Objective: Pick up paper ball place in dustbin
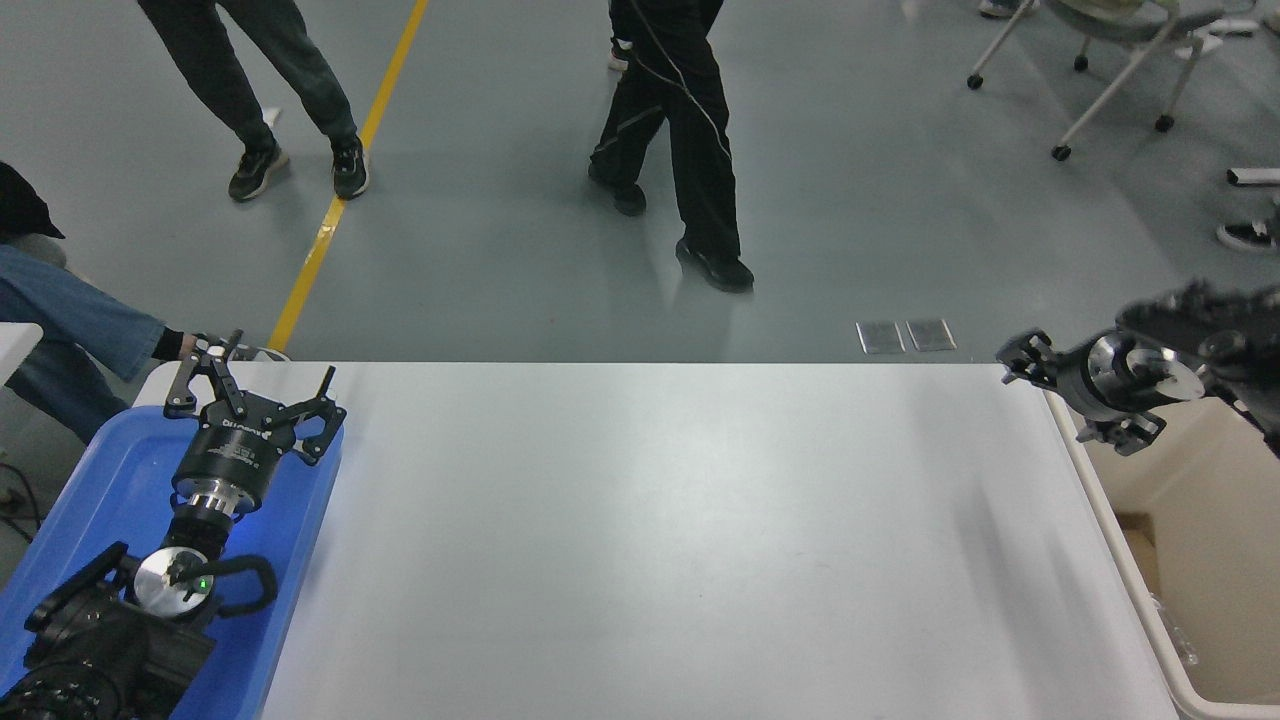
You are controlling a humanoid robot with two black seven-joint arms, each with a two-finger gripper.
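Smooth white table (650, 540), matte. Left gripper (255, 385) parked over blue plastic tray (90, 500), fingers spread, holding nothing. Right gripper (1040, 385), motion-blurred above cream dustbin (1110, 500) rim; finger spacing cannot be told. Dustbin cut off at right; paper ball not discernible.

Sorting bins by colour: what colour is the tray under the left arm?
Blue, seen in the head view: the tray.

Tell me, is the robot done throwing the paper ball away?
Probably. No paper ball shows on the white table, and the right gripper carries nothing I can see as it hangs over the dustbin's far left corner. The ball isn't visible inside the bin either, so I can't be sure. The left gripper sits parked, open, over the blue tray.
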